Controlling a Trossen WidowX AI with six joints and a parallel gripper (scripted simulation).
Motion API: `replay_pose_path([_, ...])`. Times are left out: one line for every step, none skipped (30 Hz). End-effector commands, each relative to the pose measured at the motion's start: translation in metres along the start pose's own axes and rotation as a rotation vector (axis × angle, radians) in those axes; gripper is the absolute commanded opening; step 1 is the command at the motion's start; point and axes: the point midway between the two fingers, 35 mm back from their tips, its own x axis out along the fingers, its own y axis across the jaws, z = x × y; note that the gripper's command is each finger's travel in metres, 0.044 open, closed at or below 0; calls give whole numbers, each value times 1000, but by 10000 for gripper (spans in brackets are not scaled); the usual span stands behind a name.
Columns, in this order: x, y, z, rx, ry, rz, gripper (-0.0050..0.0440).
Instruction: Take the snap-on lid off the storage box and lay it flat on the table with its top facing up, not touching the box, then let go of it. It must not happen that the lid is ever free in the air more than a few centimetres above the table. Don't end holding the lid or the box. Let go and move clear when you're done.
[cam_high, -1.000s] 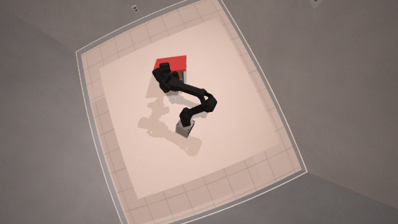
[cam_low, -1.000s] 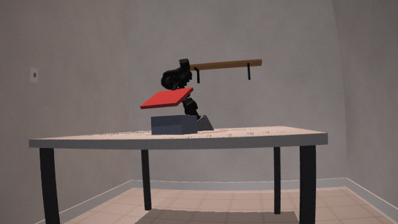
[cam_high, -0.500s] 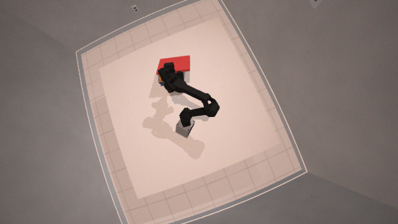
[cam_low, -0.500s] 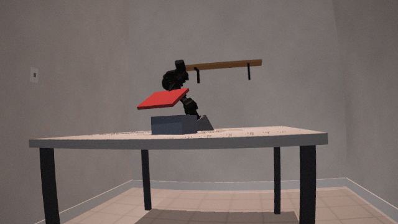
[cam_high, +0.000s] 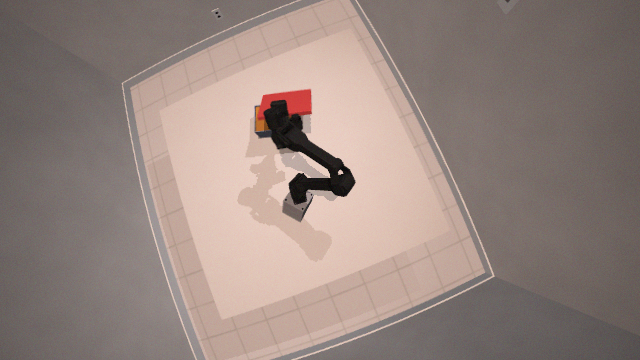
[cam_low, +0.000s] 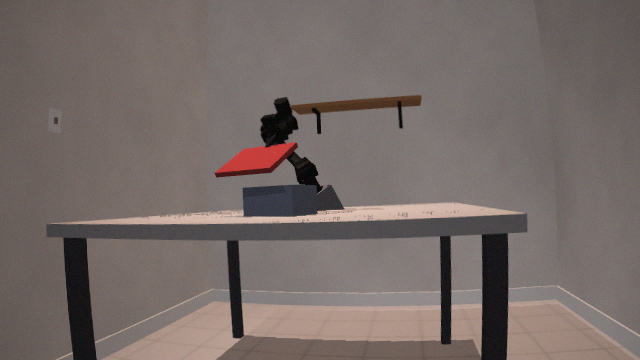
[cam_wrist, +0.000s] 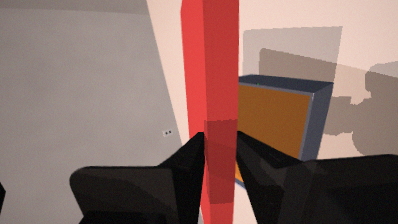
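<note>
My gripper (cam_wrist: 218, 137) is shut on one edge of the red lid (cam_low: 256, 159). The lid hangs in the air, tilted, well above the storage box (cam_low: 280, 200) and apart from it. In the overhead view the red lid (cam_high: 287, 102) lies partly over the far side of the box (cam_high: 262, 122), whose orange inside shows at the left. In the wrist view the lid (cam_wrist: 210, 75) runs edge-on between my fingers, and the open box (cam_wrist: 277, 117) with its dark blue walls and orange inside stands to the right of it.
The arm's grey base (cam_high: 297, 206) stands near the middle of the table. A wooden wall shelf (cam_low: 357, 104) hangs behind the arm. The table edge (cam_low: 285, 227) runs across the front.
</note>
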Motion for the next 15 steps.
replay_pose_path([-2, 1, 11, 7, 2, 7, -50])
replay_pose_path([-2, 1, 13, 7, 2, 7, -50])
replay_pose_path([-2, 1, 15, 7, 2, 7, -50])
replay_pose_path([-2, 1, 17, 7, 2, 7, -50])
replay_pose_path([-2, 0, 19, 7, 2, 7, -50])
replay_pose_path([-2, 0, 21, 7, 2, 7, -50])
replay_pose_path([-2, 0, 23, 7, 2, 7, -50])
replay_pose_path([-3, 0, 25, 7, 2, 7, -50])
replay_pose_path([-3, 0, 27, 7, 2, 7, -50])
replay_pose_path([-3, 0, 29, 7, 2, 7, -50])
replay_pose_path([-3, 0, 31, 7, 2, 7, -50])
replay_pose_path([-3, 0, 31, 7, 2, 7, -50])
replay_pose_path([-3, 0, 31, 7, 2, 7, -50])
replay_pose_path([-3, 0, 34, 7, 2, 7, -50])
replay_pose_path([-3, -1, 37, 7, 2, 7, -50])
